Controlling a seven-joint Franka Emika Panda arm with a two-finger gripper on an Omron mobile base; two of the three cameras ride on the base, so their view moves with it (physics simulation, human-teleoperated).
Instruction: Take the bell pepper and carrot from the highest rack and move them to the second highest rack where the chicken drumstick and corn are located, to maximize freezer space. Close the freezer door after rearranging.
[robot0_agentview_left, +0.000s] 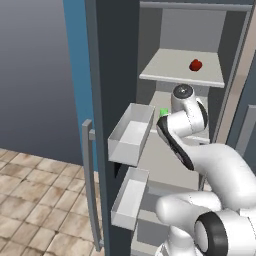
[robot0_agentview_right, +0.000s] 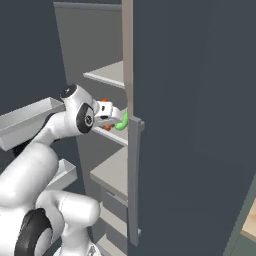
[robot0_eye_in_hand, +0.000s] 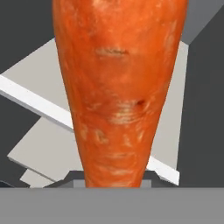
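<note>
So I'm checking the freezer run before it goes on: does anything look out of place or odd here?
Nothing looks spilled or damaged. The carrot is held in the pincer beside the shelves, off any rack, and the bell pepper sits alone on the highest rack. The freezer door stands open.

Rendered home kitchen. Evidence: tall dark-grey freezer cabinet (robot0_agentview_left: 107, 60) standing open, pale shelves (robot0_agentview_left: 175, 67) stacked inside, white door bins (robot0_agentview_left: 131, 134) on the open door with a long vertical grey handle (robot0_agentview_left: 90, 180). Food on the racks: red bell pepper (robot0_agentview_left: 195, 65) on the top shelf, a carrot (robot0_eye_in_hand: 120, 87) close up in the hand view. Tan tiled floor (robot0_agentview_left: 35, 200) at lower left, plain grey wall (robot0_agentview_left: 32, 75) behind. Second door with grey handle (robot0_agentview_right: 134, 180) in right base view.
</note>
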